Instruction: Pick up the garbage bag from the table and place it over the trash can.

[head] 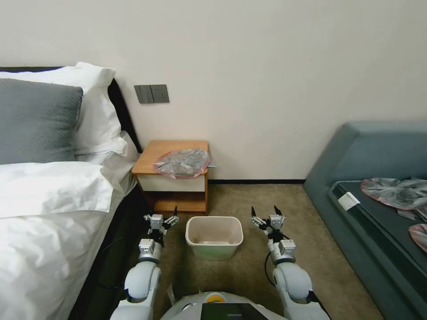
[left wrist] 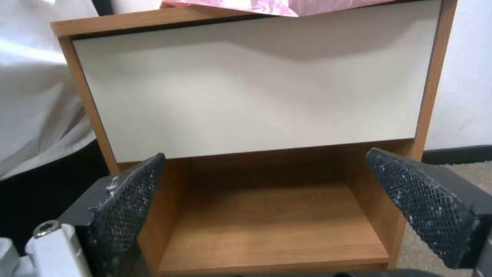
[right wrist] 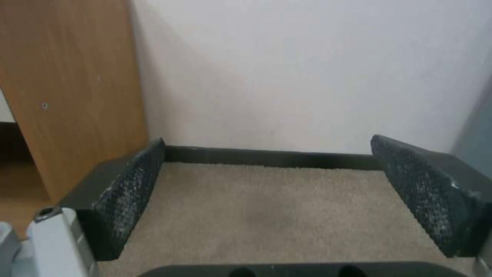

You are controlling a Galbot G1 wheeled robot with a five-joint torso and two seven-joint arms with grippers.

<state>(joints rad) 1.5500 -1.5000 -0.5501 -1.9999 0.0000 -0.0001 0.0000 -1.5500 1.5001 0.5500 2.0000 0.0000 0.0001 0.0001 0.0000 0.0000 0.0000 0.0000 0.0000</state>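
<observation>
The garbage bag, crinkly grey plastic with a pink rim, lies flat on the wooden top of the bedside table; its pink edge hangs over the white drawer front. On the carpet in front of the table stands the trash can, cream inside, pale green body, with nothing in it. My left gripper is open, low to the left of the can, facing the table's lower shelf. My right gripper hovers open to the right of the can, facing the wall and carpet.
A bed with white linen and a grey pillow fills the left side. A blue-grey sofa on the right carries flatter grey-and-pink bags. Beige carpet lies open between table, can and sofa.
</observation>
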